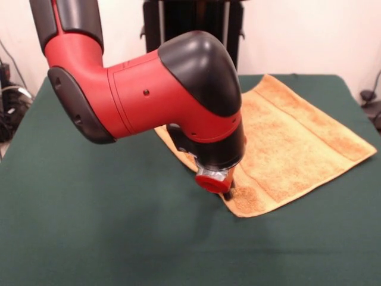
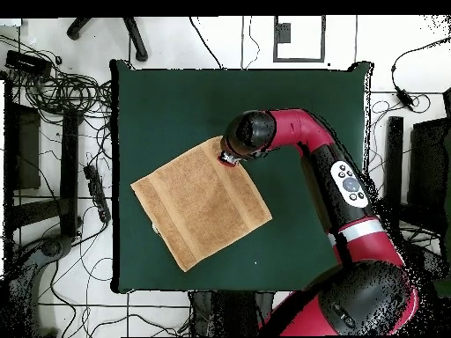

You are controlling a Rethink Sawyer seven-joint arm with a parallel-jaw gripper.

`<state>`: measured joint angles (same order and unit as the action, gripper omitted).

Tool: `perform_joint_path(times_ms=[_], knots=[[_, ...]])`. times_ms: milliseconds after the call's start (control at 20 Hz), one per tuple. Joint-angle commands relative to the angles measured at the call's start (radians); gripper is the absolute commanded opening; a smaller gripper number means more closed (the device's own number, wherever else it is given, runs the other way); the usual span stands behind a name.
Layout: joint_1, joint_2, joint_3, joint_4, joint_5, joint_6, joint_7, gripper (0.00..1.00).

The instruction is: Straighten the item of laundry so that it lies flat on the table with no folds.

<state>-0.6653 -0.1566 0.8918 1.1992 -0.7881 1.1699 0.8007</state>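
Note:
The golden-orange towel lies spread on the dark green table, turned diagonally to the table's edges, with a woven band showing near its right edge. From above, the towel looks flat, with no clear fold. My gripper points down at a slight tilt onto the towel's corner nearest the camera, under the red and black wrist. In the overhead view, the gripper sits on the towel's top corner. A dark fingertip shows in the front view, but the wrist hides the rest, so the gripper's state is unclear.
The red arm reaches in from the bottom right across the table. Cables and black equipment lie on the floor left of the table. Chair legs show beyond the top edge.

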Motion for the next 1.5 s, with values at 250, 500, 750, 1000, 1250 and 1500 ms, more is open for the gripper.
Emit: perform_joint_path(times_ms=[250,500,750,1000,1250,1500], knots=[[0.024,0.023,-0.013,-0.093,-0.053,-0.033,-0.348,0.00],[0.022,0.019,-0.013,-0.083,-0.054,-0.040,-0.349,1.00],[0.018,0.000,-0.023,-0.057,-0.058,-0.061,-0.324,1.00],[0.010,-0.014,-0.021,-0.034,-0.057,-0.079,-0.303,1.00],[-0.011,-0.116,-0.028,0.076,-0.049,-0.088,-0.217,1.00],[-0.039,-0.259,-0.037,0.237,-0.028,-0.093,-0.085,1.00]])
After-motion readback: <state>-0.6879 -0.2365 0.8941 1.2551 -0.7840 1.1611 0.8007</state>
